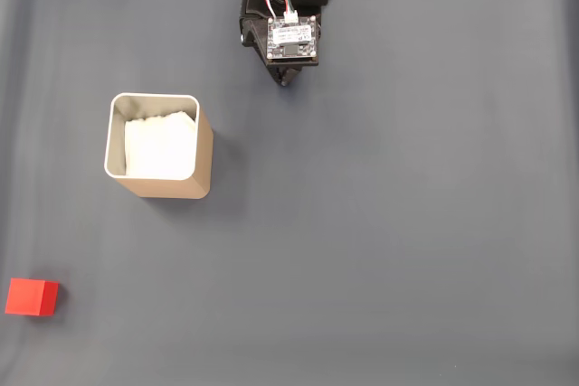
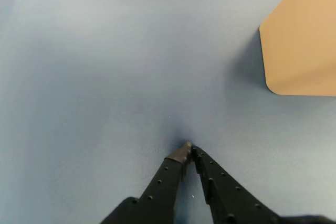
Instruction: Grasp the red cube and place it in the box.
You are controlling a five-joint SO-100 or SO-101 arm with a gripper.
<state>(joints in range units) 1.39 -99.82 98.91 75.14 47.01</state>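
The red cube (image 1: pixel 32 297) rests on the grey mat at the far lower left of the fixed view. The box (image 1: pixel 159 145), tan with a pale rim and white paper inside, stands left of centre; its tan side wall (image 2: pixel 304 40) fills the upper right corner of the wrist view. My gripper (image 2: pixel 189 148) is shut with its black fingertips touching and nothing between them. In the fixed view the arm sits at the top centre with the gripper (image 1: pixel 285 79) pointing down, far from the cube and to the upper right of the box.
A plain grey-blue mat (image 1: pixel 407 223) covers the whole work surface. The arm's gripper and a small circuit board (image 1: pixel 292 39) occupy the top centre.
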